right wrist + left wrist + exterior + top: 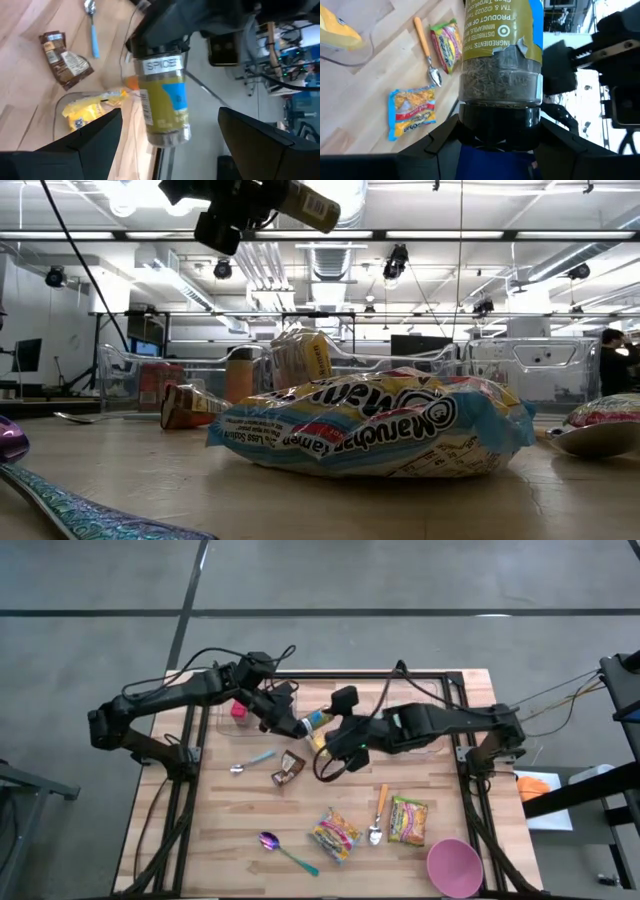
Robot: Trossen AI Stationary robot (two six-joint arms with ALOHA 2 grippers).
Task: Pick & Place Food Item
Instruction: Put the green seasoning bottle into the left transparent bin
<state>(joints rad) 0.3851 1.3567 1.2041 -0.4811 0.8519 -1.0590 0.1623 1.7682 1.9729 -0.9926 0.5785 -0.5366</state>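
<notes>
The left gripper point(293, 726) pinches the dark cap end of a clear cylindrical spice jar point(314, 721) with an olive paper label, held above the slatted wooden surface point(250, 810). The right gripper point(340, 747), fingers spread, faces it just beside.

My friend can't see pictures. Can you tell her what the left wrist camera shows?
The left gripper holds a spice jar of dried green herbs by its black cap, above a wooden table. On the table lie an orange-handled spoon and two ramen packets, and the other dark arm is nearby.
</notes>
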